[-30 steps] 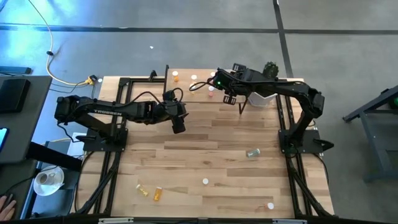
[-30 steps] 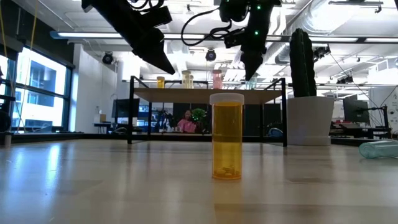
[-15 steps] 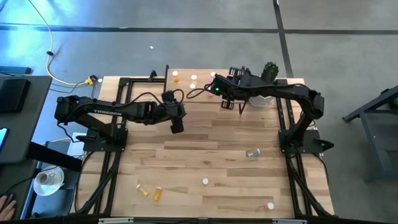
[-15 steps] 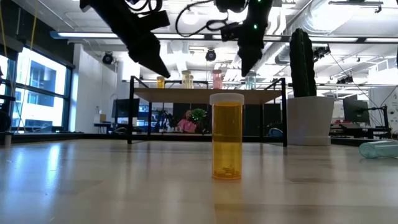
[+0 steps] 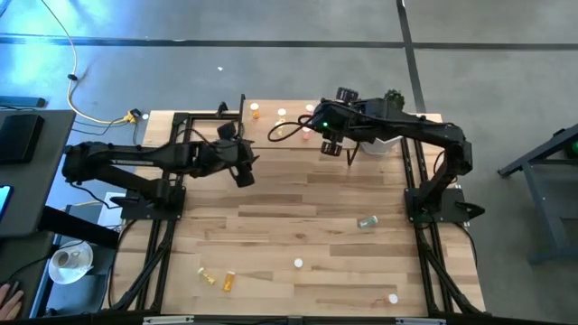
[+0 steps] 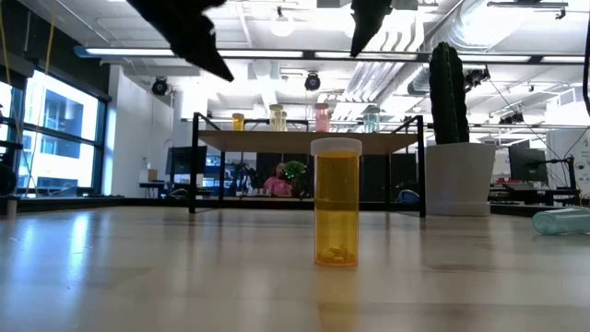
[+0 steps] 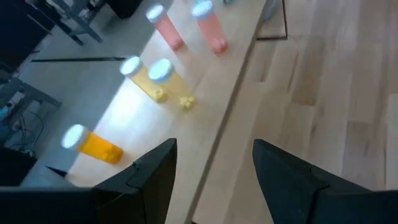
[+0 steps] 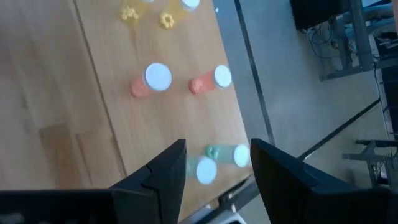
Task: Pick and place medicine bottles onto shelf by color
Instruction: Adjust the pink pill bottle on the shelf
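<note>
The shelf stands at the table's far edge with medicine bottles upright on its board: orange, yellow, pink and green. My left gripper hangs open and empty over the table, on the near side of the shelf's left end. My right gripper hangs open and empty above the shelf's right half, over the pink and green bottles. An orange bottle stands upright on the tabletop, near the front. A green bottle lies on its side at the right.
A white pot with a cactus stands by the shelf's right end. An orange bottle and a yellow one lie at the near left. A white-capped bottle stands at the near right. A wide stretch of bare wood lies mid-table.
My left gripper has risen and drawn back toward the table's left edge, away from the shelf. My right gripper has risen well above the shelf and now shows only at the low view's top. Both stay open. No bottle has moved.
</note>
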Available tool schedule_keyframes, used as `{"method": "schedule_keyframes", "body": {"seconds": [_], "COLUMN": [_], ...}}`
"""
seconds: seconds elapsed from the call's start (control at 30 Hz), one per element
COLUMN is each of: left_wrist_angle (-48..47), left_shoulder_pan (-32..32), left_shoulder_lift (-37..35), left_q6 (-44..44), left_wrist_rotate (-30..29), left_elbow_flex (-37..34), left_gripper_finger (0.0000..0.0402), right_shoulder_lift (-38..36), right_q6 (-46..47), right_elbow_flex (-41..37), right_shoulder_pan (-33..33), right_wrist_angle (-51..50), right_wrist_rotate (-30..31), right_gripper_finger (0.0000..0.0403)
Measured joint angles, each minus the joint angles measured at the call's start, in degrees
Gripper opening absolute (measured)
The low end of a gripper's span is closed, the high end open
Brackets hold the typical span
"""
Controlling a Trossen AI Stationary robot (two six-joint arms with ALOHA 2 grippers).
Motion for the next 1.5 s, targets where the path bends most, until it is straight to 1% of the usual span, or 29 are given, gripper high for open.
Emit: {"method": "schedule_keyframes", "body": {"seconds": [0.07,0.13,0.2,0.27,0.43,0.53,0.63,0.73,0.9,1.07,1.2,1.3,1.5], "left_wrist_angle": [-0.74,-0.79,0.46,2.66,8.89,14.5,19.31,24.33,31.56,34.51,34.73,34.56,34.61], "left_shoulder_pan": [0.0,0.0,0.02,0.0,0.0,0.02,0.02,0.01,0.0,0.0,0.02,0.04,0.07], "left_shoulder_lift": [-1.38,-2.5,-3.85,-4.94,-7.52,-8.47,-8.45,-8.43,-8.38,-8.36,-8.36,-8.34,-8.34], "left_q6": [-1.03,-2.23,-2.95,-4.01,-7.31,-8.87,-9.51,-9.54,-9.95,-9.79,-9.45,-8.71,-7.79], "left_wrist_rotate": [0.54,1.73,3.13,4.59,6.86,8.6,11.4,13.42,15.79,18.11,18.14,17.92,17.56], "left_elbow_flex": [0.0,-0.27,-1.65,-3.89,-9.75,-12.94,-15.59,-17.89,-21.73,-23.78,-25.11,-25.22,-25.22], "left_gripper_finger": [0.02,0.02,0.02,0.02,0.02,0.02,0.02,0.02,0.02,0.02,0.02,0.02,0.02], "right_shoulder_lift": [-0.75,-2.72,-5.8,-9.53,-20.33,-25.56,-29.6,-31.9,-32.45,-31.09,-29.29,-27.19,-20.25], "right_q6": [1.36,3.42,6.11,8.2,11.36,11.7,11.59,11.07,8.58,6.02,5.0,4.65,4.13], "right_elbow_flex": [0.36,-0.83,-3.86,-8.91,-23.79,-31.88,-39.1,-45.79,-54.83,-62.03,-66.79,-69.38,-70.03], "right_shoulder_pan": [0.5,0.86,1.08,1.68,3.72,4.79,5.35,5.48,5.46,5.45,5.3,5.3,5.3], "right_wrist_angle": [-2.56,-3.74,-4.59,-3.28,5.83,12.86,20.44,28.4,43.1,59.11,72.18,80.5,89.83], "right_wrist_rotate": [-0.4,-2.33,-5.22,-6.73,-7.33,-8.63,-10.73,-12.87,-13.03,-13.07,-13.06,-13.06,-13.03], "right_gripper_finger": [0.0169,0.0169,0.0169,0.0169,0.0169,0.0169,0.0169,0.0169,0.0169,0.0169,0.0169,0.0169,0.0169]}}
